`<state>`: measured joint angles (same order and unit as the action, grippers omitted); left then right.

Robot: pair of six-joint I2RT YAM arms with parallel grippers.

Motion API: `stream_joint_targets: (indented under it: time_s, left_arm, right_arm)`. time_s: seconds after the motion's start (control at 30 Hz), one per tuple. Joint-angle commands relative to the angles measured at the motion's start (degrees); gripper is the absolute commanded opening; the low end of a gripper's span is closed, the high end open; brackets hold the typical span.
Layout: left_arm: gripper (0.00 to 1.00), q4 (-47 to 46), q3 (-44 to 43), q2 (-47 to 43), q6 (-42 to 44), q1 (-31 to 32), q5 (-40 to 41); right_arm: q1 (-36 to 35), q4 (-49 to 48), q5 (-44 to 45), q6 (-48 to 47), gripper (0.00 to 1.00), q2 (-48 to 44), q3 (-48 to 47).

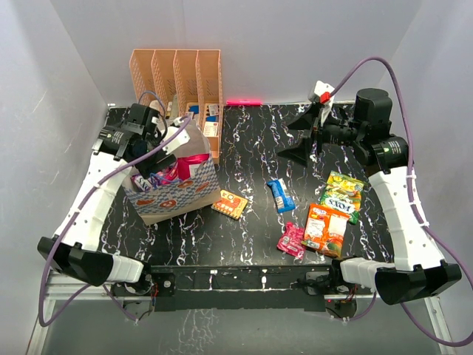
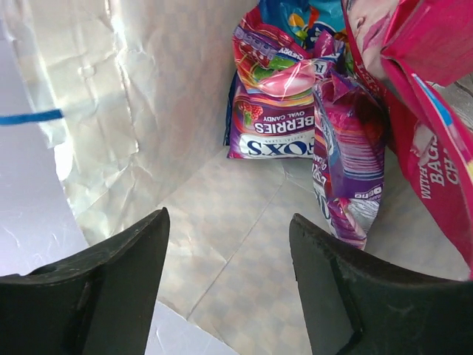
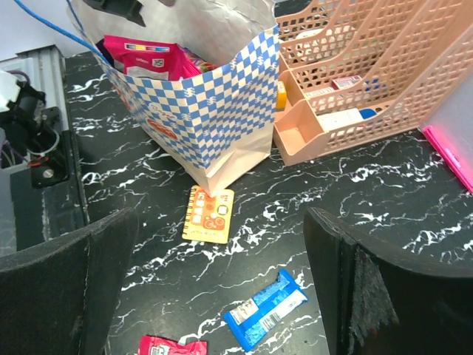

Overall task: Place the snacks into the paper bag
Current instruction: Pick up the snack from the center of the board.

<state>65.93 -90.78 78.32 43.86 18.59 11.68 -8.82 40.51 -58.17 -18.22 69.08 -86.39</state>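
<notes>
Left gripper (image 2: 229,222), fingers apart and empty, inside the paper bag (image 2: 140,103); purple and magenta snacks (image 2: 270,126) lie just beyond the fingertips. Right gripper (image 3: 222,216), fingers wide apart, frames an orange packet (image 3: 208,214) and a blue packet (image 3: 266,309) on the table (image 3: 384,200).

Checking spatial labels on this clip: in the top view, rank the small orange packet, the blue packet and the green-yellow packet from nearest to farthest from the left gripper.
1. Small orange packet, on the table just right of the paper bag that the left gripper reaches into.
2. Blue packet, mid-table.
3. Green-yellow packet, far right side.
</notes>
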Motion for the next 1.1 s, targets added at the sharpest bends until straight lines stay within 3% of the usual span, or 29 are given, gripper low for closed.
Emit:
stream_joint_targets:
  time_s: [0.0,0.43,0.77,1.07]
  left_arm:
    - [0.67,-0.59,-3.47,-2.5,-0.03,-0.04,1.89]
    - [0.98,-18.36,-5.64,-5.35,-5.78,-0.04,3.13]
    - [0.98,-29.09,-1.19,-7.03,-6.95,-0.04,3.55]
    - [0.98,-28.54,-2.46,-7.19,-8.39,-0.09,0.84]
  right_arm:
    - [0.38,-1.31,5.38,-1.6,0.98,-1.31,0.76]
    - [0.34,2.67,28.88,-4.3,0.99,-0.25,6.43]
    - [0.31,15.09,41.15,-13.11,0.99,-0.63,17.4]
    - [0.32,11.48,50.03,-17.01,0.95,2.92,31.11]
